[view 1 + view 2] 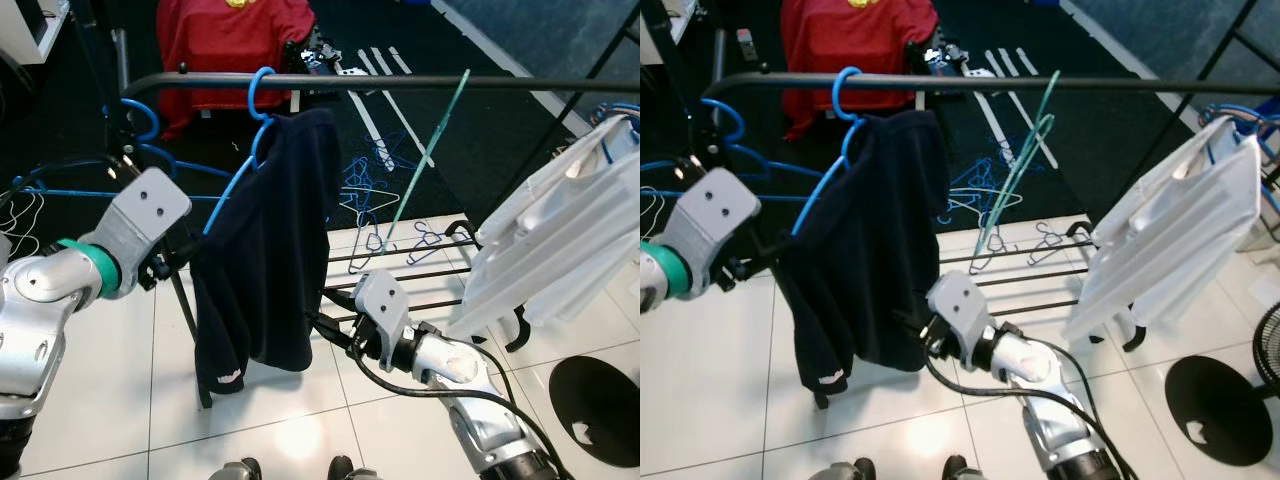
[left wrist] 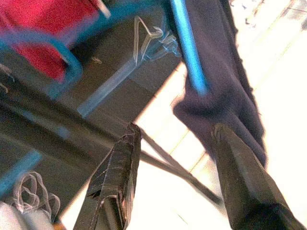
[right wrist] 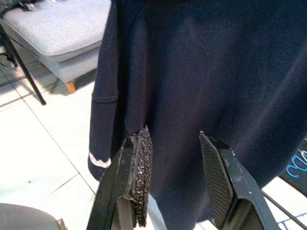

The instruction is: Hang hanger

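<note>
Blue plastic hanger, carrying a dark navy garment, hooks over the black horizontal metal rail near its left end. We see the left gripper raised beside the garment's left edge, jaws parted wide and empty. The right gripper sits low, just before the garment's lower hem, jaws likewise spread with nothing between them. A white folded garment hangs from the rail's right end. Loose wire hangers lie on the floor beyond.
</note>
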You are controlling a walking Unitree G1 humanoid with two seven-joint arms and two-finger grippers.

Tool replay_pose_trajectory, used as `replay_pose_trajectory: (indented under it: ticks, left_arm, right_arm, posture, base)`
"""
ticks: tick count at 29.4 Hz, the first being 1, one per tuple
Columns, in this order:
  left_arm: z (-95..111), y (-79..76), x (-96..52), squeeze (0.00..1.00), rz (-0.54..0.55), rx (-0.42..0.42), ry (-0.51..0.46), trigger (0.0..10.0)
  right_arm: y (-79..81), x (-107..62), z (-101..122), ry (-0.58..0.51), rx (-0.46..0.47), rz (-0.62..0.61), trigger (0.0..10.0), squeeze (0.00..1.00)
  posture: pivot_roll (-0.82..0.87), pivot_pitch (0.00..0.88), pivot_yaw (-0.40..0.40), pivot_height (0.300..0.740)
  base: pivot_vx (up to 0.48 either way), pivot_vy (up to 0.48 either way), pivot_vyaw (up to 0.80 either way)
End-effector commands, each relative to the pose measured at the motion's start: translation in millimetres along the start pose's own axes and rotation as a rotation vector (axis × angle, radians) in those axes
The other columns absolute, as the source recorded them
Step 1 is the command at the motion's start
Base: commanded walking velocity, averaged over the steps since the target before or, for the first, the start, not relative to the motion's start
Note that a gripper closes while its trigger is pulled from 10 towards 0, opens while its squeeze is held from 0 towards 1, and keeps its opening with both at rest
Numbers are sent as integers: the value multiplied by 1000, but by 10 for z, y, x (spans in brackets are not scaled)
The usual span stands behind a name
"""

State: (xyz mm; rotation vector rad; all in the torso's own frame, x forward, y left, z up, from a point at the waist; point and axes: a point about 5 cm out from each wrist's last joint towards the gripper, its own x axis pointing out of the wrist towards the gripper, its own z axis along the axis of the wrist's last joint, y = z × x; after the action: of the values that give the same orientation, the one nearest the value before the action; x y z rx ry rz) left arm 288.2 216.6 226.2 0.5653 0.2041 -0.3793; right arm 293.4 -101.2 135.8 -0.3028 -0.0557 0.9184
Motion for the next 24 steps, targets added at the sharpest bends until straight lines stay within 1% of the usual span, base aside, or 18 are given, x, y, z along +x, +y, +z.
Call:
replay_pose_trajectory:
  ticks: [1, 3, 4, 7, 8, 9, 10, 11, 12, 13, 14, 15, 16, 18, 19, 21, 23, 24]
  left_arm:
    - [-57, -103, -13, 0, -47, -73, 21, 9490]
    - [-57, -103, -13, 0, -47, -73, 21, 9490]
    - [-69, -141, 0, 0, -55, -102, 21, 9490]
    - [-69, -141, 0, 0, -55, -102, 21, 9490]
    - [-63, -187, 27, 0, -63, -133, 17, 7020]
    - [4, -253, 79, 0, -77, -196, -9, 7294]
    - [4, -253, 79, 0, -77, -196, -9, 7294]
    - [41, -260, 92, 0, -80, -217, -22, 8431]
    - [41, -260, 92, 0, -80, -217, -22, 8431]
    - [70, -252, 99, 0, -77, -232, -32, 9333]
    - [70, -252, 99, 0, -77, -232, -32, 9333]
    - [93, -232, 107, 0, -68, -247, -38, 10000]
    - [123, -214, 106, 0, -62, -265, -45, 10000]
    - [123, -214, 106, 0, -62, -265, -45, 10000]
    - [143, -191, 116, 0, -55, -288, -49, 10000]
    - [150, -166, 130, 0, -37, -302, -43, 10000]
    - [150, -166, 130, 0, -37, -302, -43, 10000]
    - [149, -144, 151, 0, -12, -308, -36, 10000]
  right_arm:
    - [25, -14, -47, 14, 8, 8, 10000, 0]
    - [25, -14, -47, 14, 8, 8, 10000, 0]
    - [26, -12, -47, 13, 9, 9, 10000, 0]
    - [26, -12, -47, 13, 9, 9, 10000, 0]
    - [21, -14, -43, 13, 8, 9, 10000, 0]
    - [2, -32, -49, 18, 5, 5, 10000, 0]
    - [2, -32, -49, 18, 5, 5, 10000, 0]
    - [-2, -36, -51, 19, 5, 4, 10000, 0]
    - [-2, -36, -51, 19, 5, 4, 10000, 0]
    - [0, -37, -53, 20, 5, 3, 10000, 0]
    - [0, -37, -53, 20, 5, 3, 10000, 0]
    - [7, -31, -51, 18, 6, 4, 10000, 0]
    - [13, -26, -49, 17, 7, 5, 10000, 0]
    - [13, -26, -49, 17, 7, 5, 10000, 0]
    - [20, -19, -48, 15, 8, 6, 10000, 0]
    - [24, -14, -46, 13, 8, 7, 10000, 0]
    - [24, -14, -46, 13, 8, 7, 10000, 0]
    - [23, -12, -43, 12, 8, 7, 10000, 0]
  posture:
    - [74, 123, 36, 740]
    - [74, 123, 36, 740]
    - [73, 123, 36, 740]
    - [73, 123, 36, 740]
    - [66, 123, 35, 740]
    - [66, 124, 36, 740]
    - [66, 124, 36, 740]
    - [65, 123, 37, 740]
    - [65, 123, 37, 740]
    - [66, 124, 36, 740]
    - [66, 124, 36, 740]
    - [65, 124, 37, 740]
    - [65, 124, 38, 740]
    - [65, 124, 38, 740]
    - [67, 124, 37, 740]
    - [63, 125, 38, 740]
    - [63, 125, 38, 740]
    - [62, 126, 38, 740]
  base:
    - [0, 0, 0]
    - [0, 0, 0]
    - [0, 0, 0]
    - [0, 0, 0]
    - [0, 0, 0]
    - [0, 0, 0]
    - [0, 0, 0]
    - [0, 0, 0]
    - [0, 0, 0]
    - [0, 0, 0]
    - [0, 0, 0]
    - [0, 0, 0]
    - [0, 0, 0]
    - [0, 0, 0]
    - [0, 0, 0]
    - [0, 0, 0]
    - [0, 0, 0]
    - [0, 0, 0]
